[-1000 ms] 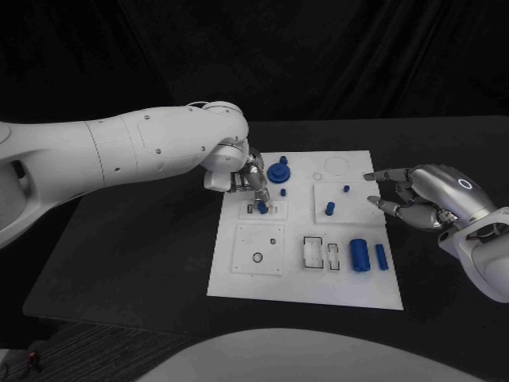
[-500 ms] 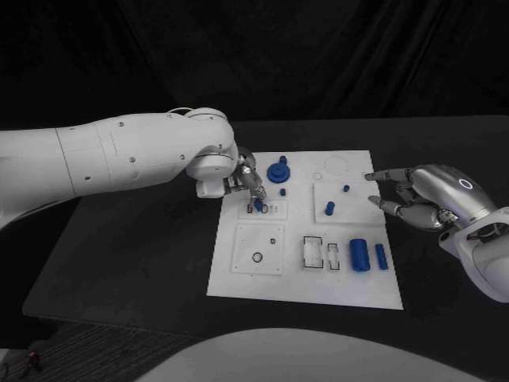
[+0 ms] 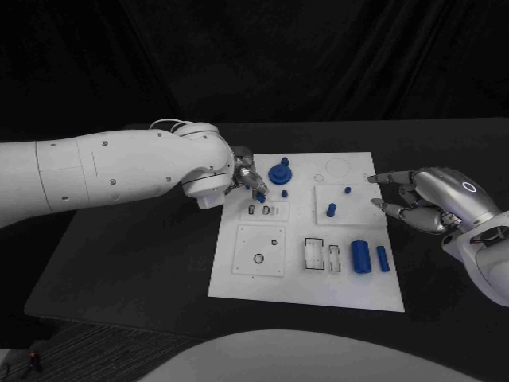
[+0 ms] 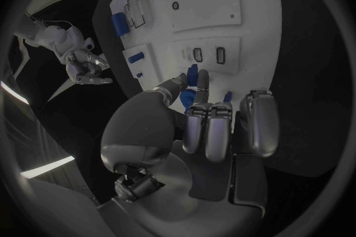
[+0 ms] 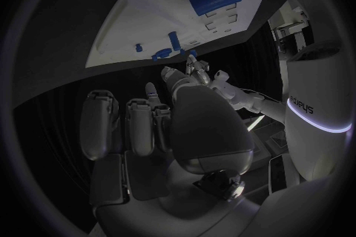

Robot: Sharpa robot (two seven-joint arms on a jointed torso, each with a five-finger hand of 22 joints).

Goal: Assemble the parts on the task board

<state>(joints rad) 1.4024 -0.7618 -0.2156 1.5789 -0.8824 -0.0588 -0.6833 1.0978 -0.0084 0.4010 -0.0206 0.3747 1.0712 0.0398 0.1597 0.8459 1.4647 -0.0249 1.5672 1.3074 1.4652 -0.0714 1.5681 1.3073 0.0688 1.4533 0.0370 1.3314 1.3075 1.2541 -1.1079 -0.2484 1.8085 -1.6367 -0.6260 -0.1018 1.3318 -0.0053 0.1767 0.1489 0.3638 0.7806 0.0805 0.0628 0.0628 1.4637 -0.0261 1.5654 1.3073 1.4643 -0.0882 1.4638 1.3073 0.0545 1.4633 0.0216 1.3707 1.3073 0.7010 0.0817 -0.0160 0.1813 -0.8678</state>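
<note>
The white task board (image 3: 306,278) lies mid-table. My left hand (image 3: 243,178) hovers at the board's far left and pinches a small blue part (image 3: 260,196) just above two small slots (image 3: 267,210). The left wrist view shows that blue part (image 4: 191,74) held between thumb and fingers (image 4: 203,84), with the slots (image 4: 208,54) empty beyond it. My right hand (image 3: 421,200) hangs by the board's right edge with its fingers apart, holding nothing. A blue stepped round part (image 3: 280,173) stands beside the left hand.
Two small blue pegs (image 3: 330,209) stand on the raised square at the board's right. A thick blue cylinder (image 3: 359,256) and a slimmer one (image 3: 382,257) lie near the front right. A square plate with a ring (image 3: 258,248) sits front left.
My left hand has drawn the small blue part slightly back from the slots, and the left arm has swung leftward. The right hand has held still.
</note>
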